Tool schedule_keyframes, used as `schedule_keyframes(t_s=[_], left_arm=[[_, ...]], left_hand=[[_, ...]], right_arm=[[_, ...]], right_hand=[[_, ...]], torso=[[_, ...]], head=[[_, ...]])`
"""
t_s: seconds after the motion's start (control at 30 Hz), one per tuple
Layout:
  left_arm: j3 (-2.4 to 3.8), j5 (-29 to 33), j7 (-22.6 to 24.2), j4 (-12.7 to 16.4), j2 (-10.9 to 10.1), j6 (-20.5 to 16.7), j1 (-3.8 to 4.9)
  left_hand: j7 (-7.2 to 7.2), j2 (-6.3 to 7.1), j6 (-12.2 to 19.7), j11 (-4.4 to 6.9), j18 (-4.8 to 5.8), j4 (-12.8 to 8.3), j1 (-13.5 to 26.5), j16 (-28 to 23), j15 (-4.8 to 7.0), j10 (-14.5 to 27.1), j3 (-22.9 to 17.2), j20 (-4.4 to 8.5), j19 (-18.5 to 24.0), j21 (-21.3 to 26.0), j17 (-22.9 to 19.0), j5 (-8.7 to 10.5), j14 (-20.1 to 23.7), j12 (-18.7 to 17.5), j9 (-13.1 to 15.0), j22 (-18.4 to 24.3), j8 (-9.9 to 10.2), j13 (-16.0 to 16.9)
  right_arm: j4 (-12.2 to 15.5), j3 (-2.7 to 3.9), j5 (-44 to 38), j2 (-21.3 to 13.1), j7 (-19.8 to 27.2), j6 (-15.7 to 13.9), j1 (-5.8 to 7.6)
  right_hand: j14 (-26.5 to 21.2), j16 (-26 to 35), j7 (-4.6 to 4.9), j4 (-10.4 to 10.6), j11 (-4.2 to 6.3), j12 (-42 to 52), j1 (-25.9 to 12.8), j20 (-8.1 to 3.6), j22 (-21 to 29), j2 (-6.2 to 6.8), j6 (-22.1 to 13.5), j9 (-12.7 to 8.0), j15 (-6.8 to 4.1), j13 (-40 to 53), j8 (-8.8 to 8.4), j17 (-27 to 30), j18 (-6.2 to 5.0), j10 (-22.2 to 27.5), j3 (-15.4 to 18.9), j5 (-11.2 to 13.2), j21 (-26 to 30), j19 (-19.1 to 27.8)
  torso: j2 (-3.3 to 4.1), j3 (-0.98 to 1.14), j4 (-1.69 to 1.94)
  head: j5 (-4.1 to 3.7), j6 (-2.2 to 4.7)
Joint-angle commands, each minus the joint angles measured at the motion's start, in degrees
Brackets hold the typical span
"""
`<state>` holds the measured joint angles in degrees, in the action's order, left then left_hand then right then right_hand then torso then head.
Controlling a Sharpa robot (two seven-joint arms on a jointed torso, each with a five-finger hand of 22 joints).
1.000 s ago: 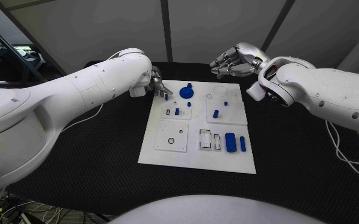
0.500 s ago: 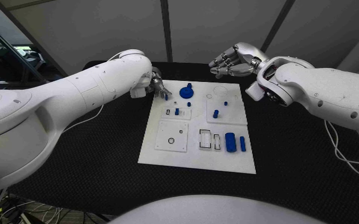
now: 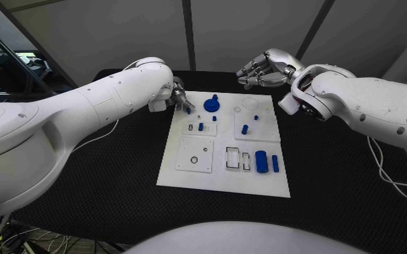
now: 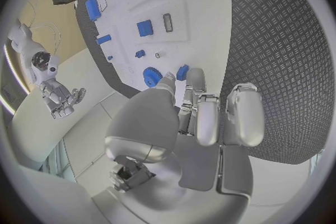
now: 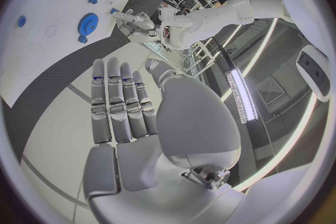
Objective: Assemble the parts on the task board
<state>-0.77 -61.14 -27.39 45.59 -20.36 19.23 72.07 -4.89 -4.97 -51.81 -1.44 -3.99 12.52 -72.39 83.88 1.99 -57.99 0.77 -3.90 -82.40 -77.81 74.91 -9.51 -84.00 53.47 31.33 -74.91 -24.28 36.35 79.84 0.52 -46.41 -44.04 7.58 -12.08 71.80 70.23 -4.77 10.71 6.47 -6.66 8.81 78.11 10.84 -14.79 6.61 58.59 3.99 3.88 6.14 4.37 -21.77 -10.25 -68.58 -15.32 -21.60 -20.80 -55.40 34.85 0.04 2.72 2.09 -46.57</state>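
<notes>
The white task board (image 3: 224, 174) lies mid-table. My left hand (image 3: 176, 98) hovers at its far left corner. Its thumb and a fingertip are around a small blue part (image 4: 182, 73), not yet closed on it, which appears as a blue speck (image 3: 187, 110) just over the board's edge. A blue gear (image 3: 211, 104) stands right beside those fingertips. My right hand (image 3: 267, 69) is raised beyond the board's far edge, holding nothing; its fingers (image 5: 119, 101) lie side by side. A blue peg (image 3: 244, 129) stands in the right block. A thick blue cylinder (image 3: 261, 161) and a thin bar (image 3: 274, 162) lie near the front right.
A blue square piece (image 4: 145, 27) sits in a raised plate beside an open slot (image 4: 167, 22). The black table (image 3: 330, 166) has free room on both sides of the board. My bulky left arm (image 3: 84, 113) crosses the table's left side.
The left hand's fingertips have shifted slightly at the board's far left corner. The right hand has barely moved.
</notes>
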Motion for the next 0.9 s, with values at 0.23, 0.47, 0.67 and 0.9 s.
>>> schedule_keyframes(t_s=[0.23, 0.47, 0.67, 0.9], left_arm=[[-0.01, -0.43, 1.15, -0.15, -0.01, 0.46, 0.05], [-0.01, -0.38, 1.54, -0.09, -0.13, 0.57, 0.04], [-0.01, 1.42, 1.64, 0.61, -0.97, -0.58, 0.03], [0.01, 4.27, 1.02, 5.48, -4.46, -4.61, 0.10]], left_hand=[[0.45, -1.32, -0.66, 0.94, 0.67, -2.98, -4.94, 0.25, 0.91, -0.13, -5.10, 0.43, -0.26, -0.24, 9.90, 0.73, -3.84, -0.93, -0.23, -4.17, 1.00, -1.05], [0.22, -1.11, -0.46, 0.98, 0.69, -6.88, -7.50, 0.26, 0.84, -0.37, -14.88, 0.56, -0.28, -0.13, 9.91, 0.60, -3.85, -2.63, 0.08, -4.38, 1.58, -2.41], [-0.05, 3.17, -0.85, 0.91, 0.66, -9.21, -1.38, 0.51, 0.61, -1.43, -28.86, 0.44, -0.37, -0.05, 10.10, 0.63, -3.96, -2.86, 1.73, -4.73, 0.87, -2.97], [0.35, 5.45, -1.17, 1.02, 0.83, -11.77, 3.05, 1.23, 0.95, -2.57, -36.37, 0.51, -0.77, -0.44, 10.72, 0.27, -4.28, -2.58, 3.43, -5.35, -0.25, -3.13]], right_arm=[[0.00, 0.03, 0.00, -0.02, 0.56, 0.49, 0.11], [0.01, 0.03, 0.00, -0.05, 0.51, 0.53, 0.11], [0.01, 0.03, 0.00, -0.15, 0.44, 0.63, 0.11], [-0.02, 0.02, 0.00, -0.39, 0.30, 0.76, 0.11]], right_hand=[[0.37, 0.34, -0.06, -0.10, 0.13, 0.21, 0.30, -0.05, 0.08, -0.18, 0.36, 0.04, 0.09, -0.11, 0.32, 0.04, -0.18, -0.36, -0.37, -0.33, 0.36, -0.42], [0.37, 0.34, -0.06, -0.10, 0.13, 0.21, 0.30, -0.05, 0.08, -0.18, 0.36, 0.04, 0.09, -0.11, 0.32, 0.04, -0.18, -0.36, -0.37, -0.33, 0.36, -0.42], [0.37, 0.34, -0.06, -0.10, 0.13, 0.21, 0.30, -0.05, 0.08, -0.18, 0.36, 0.04, 0.09, -0.11, 0.32, 0.04, -0.18, -0.36, -0.37, -0.33, 0.36, -0.42], [0.38, 0.36, -0.06, -0.09, 0.13, 0.21, 0.27, -0.05, 0.08, -0.17, 0.37, 0.04, 0.09, -0.13, 0.33, 0.04, -0.17, -0.37, -0.39, -0.35, 0.37, -0.44]], torso=[[0.05, 0.02, -0.05], [0.00, -0.02, 0.05], [-0.04, 0.03, 0.08], [-0.05, 0.02, 0.26]], head=[[-0.14, 0.11], [-0.15, 0.10], [-0.12, 0.17], [-0.07, -0.01]])
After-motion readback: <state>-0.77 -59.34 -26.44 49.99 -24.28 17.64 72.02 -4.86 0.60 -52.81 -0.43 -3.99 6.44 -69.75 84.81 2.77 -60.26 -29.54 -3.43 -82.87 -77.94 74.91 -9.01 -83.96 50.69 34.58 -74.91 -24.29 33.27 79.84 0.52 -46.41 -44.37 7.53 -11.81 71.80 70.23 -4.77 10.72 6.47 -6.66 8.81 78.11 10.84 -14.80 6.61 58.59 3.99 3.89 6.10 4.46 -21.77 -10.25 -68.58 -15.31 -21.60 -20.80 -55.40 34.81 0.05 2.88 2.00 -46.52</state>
